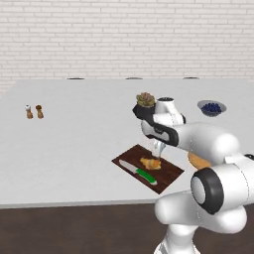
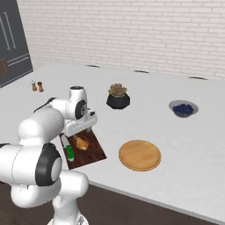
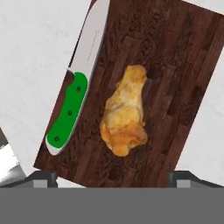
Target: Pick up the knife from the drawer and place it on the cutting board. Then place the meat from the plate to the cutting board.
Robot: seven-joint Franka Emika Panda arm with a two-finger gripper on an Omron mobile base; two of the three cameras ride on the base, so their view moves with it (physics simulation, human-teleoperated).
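The dark reddish-brown cutting board (image 1: pixel 169 174) (image 2: pixel 96 154) (image 3: pixel 175 65) lies near the counter's front edge. On it rests the green-handled knife (image 1: pixel 142 172) (image 2: pixel 68 149) (image 3: pixel 72 105), along the board's near-left edge with its blade partly over the rim. Beside the knife lies the golden-brown meat (image 1: pixel 150 163) (image 2: pixel 81 143) (image 3: pixel 124 116). My gripper (image 1: pixel 158 150) (image 2: pixel 81 135) (image 3: pixel 113 177) hangs just above the meat, open, its fingers wide apart with nothing between them. The drawer is out of view.
A round wooden plate (image 2: pixel 139 155) sits to the board's right. Farther back stand a potted succulent (image 1: pixel 145 100) (image 2: pixel 117 97), a bowl of blue berries (image 1: pixel 212 107) (image 2: pixel 183 109) and two small shakers (image 1: pixel 33 112) (image 2: pixel 37 86). A dark cabinet (image 2: pixel 13 39) rises at far left.
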